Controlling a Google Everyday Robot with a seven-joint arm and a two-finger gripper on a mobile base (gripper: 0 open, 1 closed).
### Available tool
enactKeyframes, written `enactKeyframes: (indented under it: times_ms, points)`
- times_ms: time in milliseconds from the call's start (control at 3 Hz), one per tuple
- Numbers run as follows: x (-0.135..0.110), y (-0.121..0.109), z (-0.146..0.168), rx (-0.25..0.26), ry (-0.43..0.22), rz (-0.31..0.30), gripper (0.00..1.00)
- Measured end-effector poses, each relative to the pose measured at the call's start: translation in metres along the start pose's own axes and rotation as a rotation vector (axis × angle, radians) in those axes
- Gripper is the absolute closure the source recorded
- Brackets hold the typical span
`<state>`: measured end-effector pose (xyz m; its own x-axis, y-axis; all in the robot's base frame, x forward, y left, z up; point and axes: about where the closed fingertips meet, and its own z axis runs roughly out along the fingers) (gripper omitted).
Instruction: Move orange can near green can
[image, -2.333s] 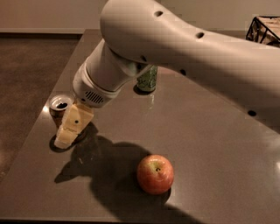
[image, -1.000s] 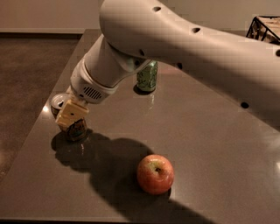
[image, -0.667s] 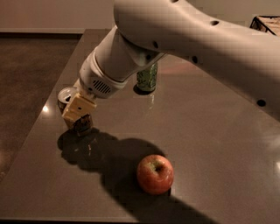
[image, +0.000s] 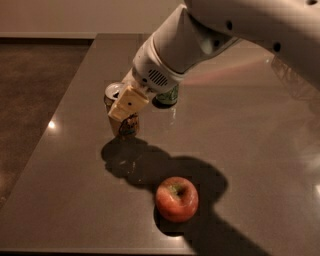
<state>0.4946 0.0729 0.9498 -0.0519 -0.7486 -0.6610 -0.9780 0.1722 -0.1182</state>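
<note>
Reading off the single camera: the gripper (image: 123, 113) sits left of centre over the dark polished desk (image: 245, 150), at the end of the white robot arm (image: 210, 30) that reaches in from the far right. Its cream fingers (image: 128, 102) are clenched on the slim, silver-topped orange can (image: 114, 92), one pad lying across the can's near face. The can is upright. I cannot tell whether its base touches the desk or hangs just above it. A dark shadow lies directly on its near side. The mottled green can (image: 169, 96) is just to the right and slightly farther back, near but apart, its top hidden behind the wrist. A round red-yellow apple (image: 176, 198) rests well nearer to me, right of the orange can, apart from both cans.
</note>
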Motion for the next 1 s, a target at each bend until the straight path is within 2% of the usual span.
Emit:
enactKeyframes:
  times_ms: [333, 1000]
  points:
    - [0.029, -0.024, -0.015, 0.039, 0.04, 0.061, 1.0]
    - [0.077, -0.076, -0.027, 0.121, 0.069, 0.197, 1.0]
